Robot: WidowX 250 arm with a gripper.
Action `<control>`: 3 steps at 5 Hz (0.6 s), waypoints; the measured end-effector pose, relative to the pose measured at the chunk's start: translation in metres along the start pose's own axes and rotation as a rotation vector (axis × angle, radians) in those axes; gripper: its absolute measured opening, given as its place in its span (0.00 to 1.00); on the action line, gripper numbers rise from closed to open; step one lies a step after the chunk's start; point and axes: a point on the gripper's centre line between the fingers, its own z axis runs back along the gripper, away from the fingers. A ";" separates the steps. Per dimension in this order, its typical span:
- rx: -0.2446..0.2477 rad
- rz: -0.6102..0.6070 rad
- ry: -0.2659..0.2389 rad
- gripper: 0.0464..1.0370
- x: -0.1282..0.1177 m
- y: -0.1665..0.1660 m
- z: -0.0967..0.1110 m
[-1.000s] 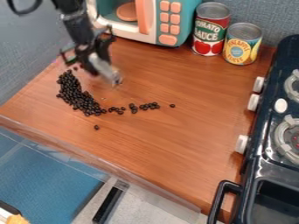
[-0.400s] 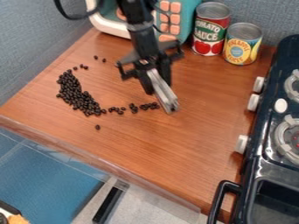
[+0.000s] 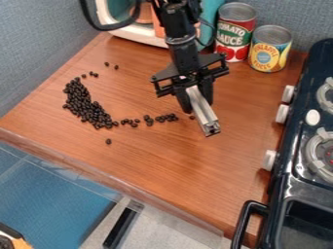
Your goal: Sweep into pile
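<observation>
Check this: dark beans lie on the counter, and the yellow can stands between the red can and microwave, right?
Wrong can: the camera view shows the red can between the yellow can and microwave. Dark beans do lie on the counter.

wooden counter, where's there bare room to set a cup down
Widest: the near part of the wooden counter, between bean trail, stove and front edge. Smaller: between bean pile and hand. Crowded: left, by the pile, and the back, with toy microwave and cans.
</observation>
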 end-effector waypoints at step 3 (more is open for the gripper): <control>0.045 -0.045 0.022 0.35 0.005 -0.011 -0.039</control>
